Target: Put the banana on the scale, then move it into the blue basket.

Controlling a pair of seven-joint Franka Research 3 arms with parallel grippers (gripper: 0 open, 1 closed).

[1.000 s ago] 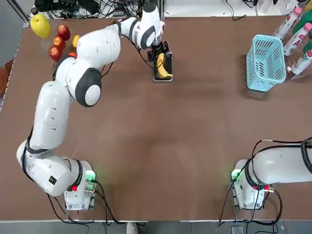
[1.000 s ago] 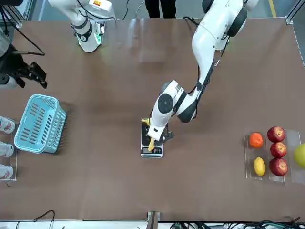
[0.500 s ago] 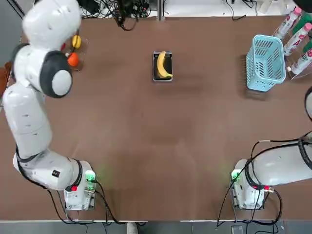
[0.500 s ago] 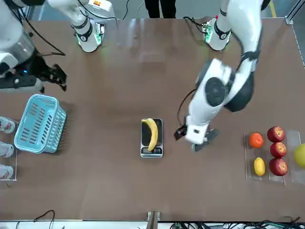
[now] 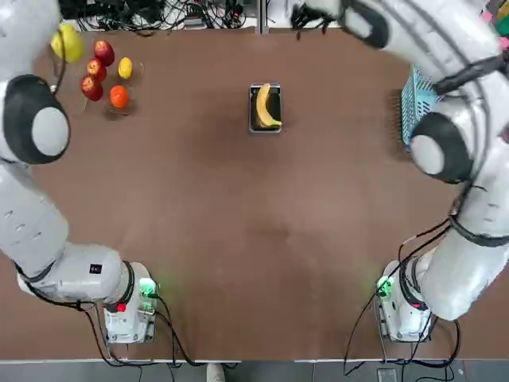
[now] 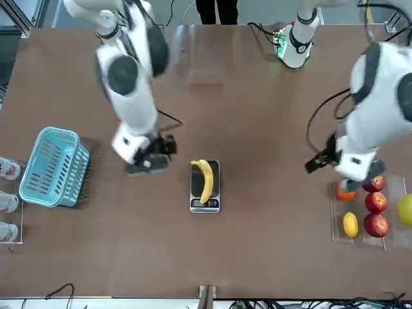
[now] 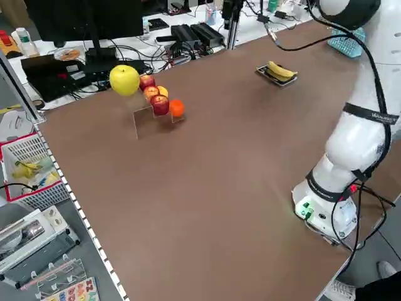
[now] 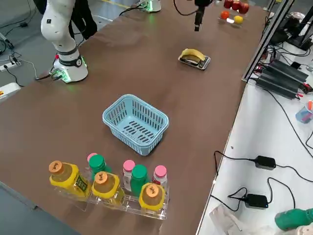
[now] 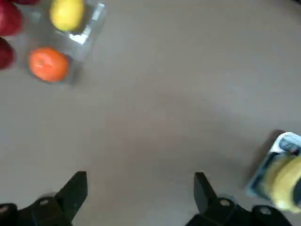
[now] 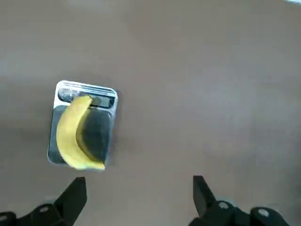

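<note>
Yellow and curved, with darker tips, the small banana point(image 6: 205, 179) is seen lying lengthwise on the flat dark rectangular scale point(image 6: 205, 205) with its silver-grey rim, and nothing grips it. The scale is set on the brown table point(image 5: 254, 239) near the far edge from the arms' bases, roughly midway across. The light blue plastic basket point(image 6: 54, 167) with slotted lattice sides is placed well apart from the scale, on the robot's right side of the table, and holds nothing that can be made out. The right gripper point(image 6: 149, 158) is held above the table between the basket and the scale, near the scale but clear of it; in its wrist view its two dark fingers point(image 10: 74, 195) are seen spread wide with only bare table between them, the banana on the scale lying beyond them. The left gripper point(image 9: 138, 197) is raised over the table on the robot's left, between the scale and a group of fruit; its fingers are likewise spread apart and nothing is held. That group, red apples point(image 5: 95, 68), a small orange point(image 5: 118, 96) and a small yellow lemon point(image 5: 125, 68), is set on a clear stand at the table's far left corner.
</note>
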